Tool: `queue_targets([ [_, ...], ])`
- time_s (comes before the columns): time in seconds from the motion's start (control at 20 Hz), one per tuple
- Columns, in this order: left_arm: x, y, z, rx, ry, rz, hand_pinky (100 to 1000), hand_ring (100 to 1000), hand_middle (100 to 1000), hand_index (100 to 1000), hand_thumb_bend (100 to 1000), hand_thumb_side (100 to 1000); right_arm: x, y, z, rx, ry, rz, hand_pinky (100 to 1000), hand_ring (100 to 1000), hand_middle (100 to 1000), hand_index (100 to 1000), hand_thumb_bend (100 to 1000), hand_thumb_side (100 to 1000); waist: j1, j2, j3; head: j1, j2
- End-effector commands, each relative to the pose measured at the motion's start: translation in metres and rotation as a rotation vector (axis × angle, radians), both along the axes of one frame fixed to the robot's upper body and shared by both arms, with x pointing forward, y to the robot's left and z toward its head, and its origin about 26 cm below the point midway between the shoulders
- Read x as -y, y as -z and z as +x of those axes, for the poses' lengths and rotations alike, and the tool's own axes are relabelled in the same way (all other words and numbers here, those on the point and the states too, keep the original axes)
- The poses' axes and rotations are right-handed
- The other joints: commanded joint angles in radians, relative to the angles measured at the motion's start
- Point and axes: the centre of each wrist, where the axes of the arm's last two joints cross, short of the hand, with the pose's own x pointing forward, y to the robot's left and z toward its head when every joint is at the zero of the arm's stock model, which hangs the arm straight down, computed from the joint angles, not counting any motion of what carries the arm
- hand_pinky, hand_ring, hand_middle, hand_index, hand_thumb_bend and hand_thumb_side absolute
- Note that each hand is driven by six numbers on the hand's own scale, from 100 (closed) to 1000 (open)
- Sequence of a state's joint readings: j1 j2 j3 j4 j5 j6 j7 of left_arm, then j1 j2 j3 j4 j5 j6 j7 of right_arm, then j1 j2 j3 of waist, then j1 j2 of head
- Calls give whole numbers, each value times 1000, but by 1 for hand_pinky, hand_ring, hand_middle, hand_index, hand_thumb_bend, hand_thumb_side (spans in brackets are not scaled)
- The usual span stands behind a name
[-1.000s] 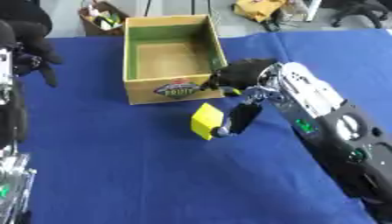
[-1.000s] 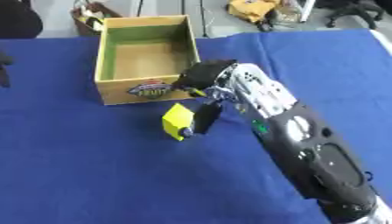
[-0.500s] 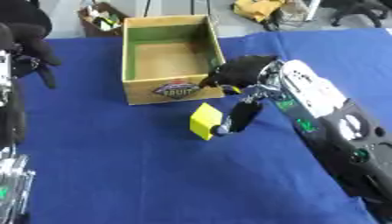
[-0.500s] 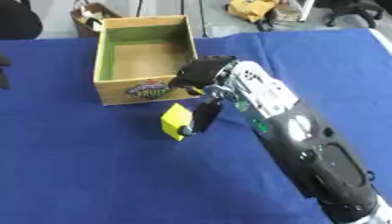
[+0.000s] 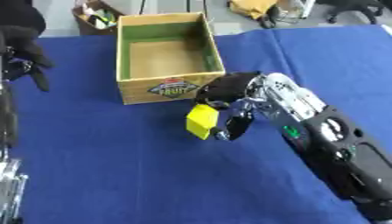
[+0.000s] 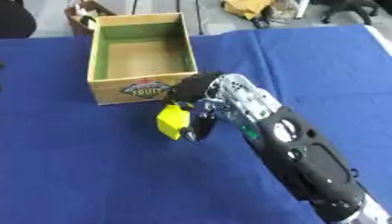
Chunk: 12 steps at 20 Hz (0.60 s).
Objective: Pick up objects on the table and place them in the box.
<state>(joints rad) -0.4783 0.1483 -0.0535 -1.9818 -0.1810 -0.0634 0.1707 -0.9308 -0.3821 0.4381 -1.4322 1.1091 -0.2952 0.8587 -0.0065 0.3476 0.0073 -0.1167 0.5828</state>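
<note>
A yellow block [image 5: 201, 121] rests on the table just in front of the cardboard box [image 5: 169, 87], between the open thumb and fingers of my right hand [image 5: 229, 94]. The box has a green inner wall, a brown floor and a fruit label on its near side; nothing shows inside it. My right arm comes in from the lower right. My left hand [image 5: 27, 54] shows at the upper left edge, dark, away from the box.
The blue cloth [image 5: 115, 175] covers the table. Behind the box a small basket of items [image 5: 96, 17] stands on the floor, and a yellow bag [image 5: 257, 6] lies beyond the table's far edge.
My right hand has moved down slightly toward the yellow block. The left hand stays put.
</note>
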Motion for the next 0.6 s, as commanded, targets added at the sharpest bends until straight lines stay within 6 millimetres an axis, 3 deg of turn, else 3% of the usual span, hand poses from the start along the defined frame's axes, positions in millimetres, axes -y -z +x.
queue_targets([
  [0.05,3,-7,-3,28,12,6,246,455,457,633,100,841,1,-13,0,0,-26,-51,798,907,861,1000,158,355,3,-17,2,-4,-15],
  [0.35,4,-8,-3,34,18,5,245,455,457,632,100,841,2,-7,6,-34,-7,-58,789,903,854,1000,174,325,2,-6,11,-12,-28],
  [0.6,5,-9,-3,39,24,7,245,455,457,631,100,841,3,-4,13,-35,0,-111,796,913,861,1000,125,309,1,2,17,-19,-39],
])
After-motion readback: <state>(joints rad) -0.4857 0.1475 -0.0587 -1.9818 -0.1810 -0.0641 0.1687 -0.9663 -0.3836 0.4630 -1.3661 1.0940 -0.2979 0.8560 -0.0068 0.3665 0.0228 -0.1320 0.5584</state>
